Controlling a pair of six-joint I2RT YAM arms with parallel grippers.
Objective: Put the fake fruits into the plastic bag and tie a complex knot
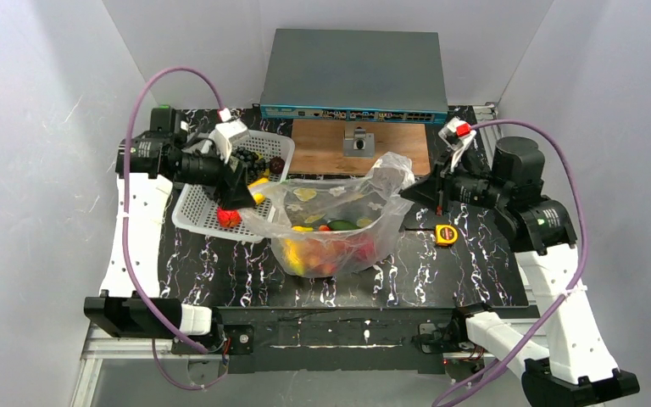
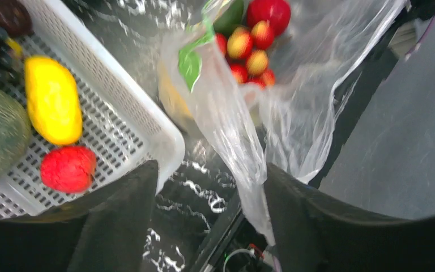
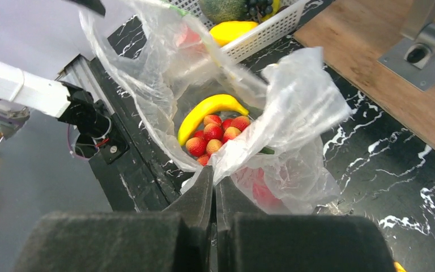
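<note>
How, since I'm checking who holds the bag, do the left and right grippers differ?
The right gripper is shut, pinching the plastic bag at its rim; the left gripper stands open, the film merely passing between its jaws. The left gripper hangs by the white basket at its corner; the right gripper is at the bag's opposite side, away from the basket. Both are at the bag's mouth.

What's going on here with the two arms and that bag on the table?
A two-armed robot is filling a plastic bag with fake fruits. The right claw is pinched shut on the bag's rim. The left claw stands open at the opposite edge, next to the white basket. A yellow fruit and a red fruit lie in the basket, so packing isn't finished and no knot is tied.
</note>
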